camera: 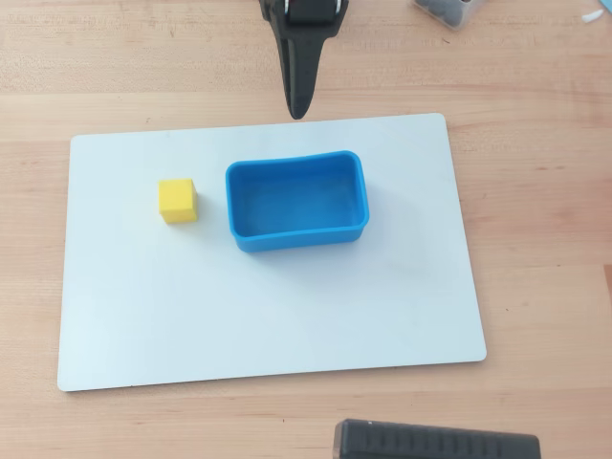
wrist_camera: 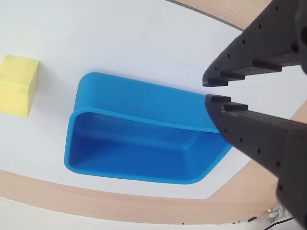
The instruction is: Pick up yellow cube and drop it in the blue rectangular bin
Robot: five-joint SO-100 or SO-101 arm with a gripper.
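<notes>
Pincer [wrist_camera: 207, 90] nearly closed, empty, just beyond blue rectangular bin [wrist_camera: 139, 108].

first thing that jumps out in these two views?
The shallow bright-blue plastic rectangular bin, empty, near the middle of the white board in the overhead view. Just left of it, apart, sits the small bright-yellow cube. The black two-finger gripper hangs at the board's far edge, holding nothing.

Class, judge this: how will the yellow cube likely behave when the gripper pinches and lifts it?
The yellow cube has flat faces, so it probably won't roll. Its matte surface suggests decent grip. It looks small beside the bin, so likely light.
</notes>
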